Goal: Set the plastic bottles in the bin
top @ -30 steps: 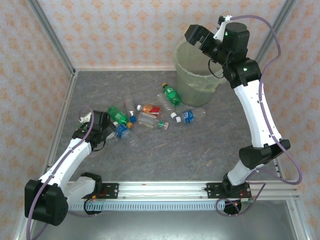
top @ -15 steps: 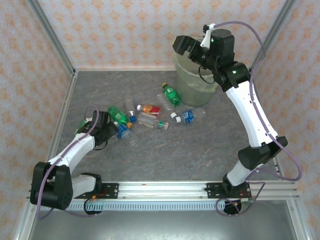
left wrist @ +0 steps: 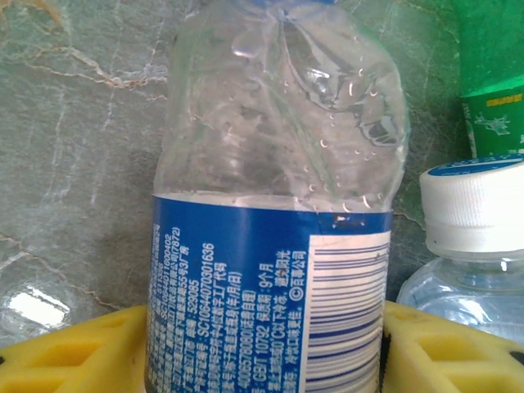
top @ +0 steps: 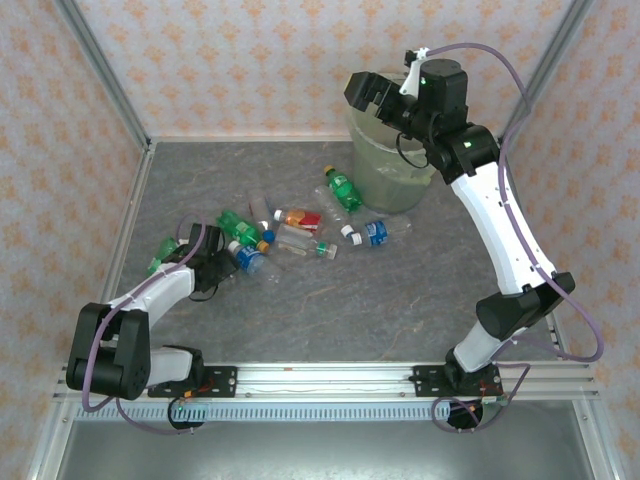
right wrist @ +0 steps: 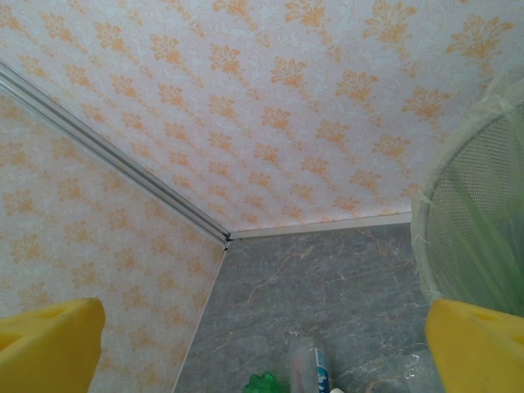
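A clear bottle with a blue label (left wrist: pixel 270 270) lies on the grey table, and my left gripper (left wrist: pixel 266 336) is closing on it, one yellow finger (left wrist: pixel 74 352) at each side. From above, that left gripper (top: pixel 228 262) is at the left end of the bottle pile (top: pixel 290 230). A green bottle (top: pixel 343 190) and a blue-labelled one (top: pixel 378 232) lie by the pale-green bin (top: pixel 395 165). My right gripper (top: pixel 365 92) hangs open and empty over the bin's left rim (right wrist: pixel 458 205).
A white-capped clear bottle (left wrist: pixel 475 221) and a green-labelled one (left wrist: pixel 491 90) crowd the blue-labelled bottle's right side. Another green bottle (top: pixel 165 250) lies left of my left arm. Patterned walls enclose the table on three sides, and a metal rail (top: pixel 330 375) runs along the near edge.
My left gripper pushed right into the pile and is closing around the blue-labelled bottle. The right arm swung left over the bin a second ago and has held still since.
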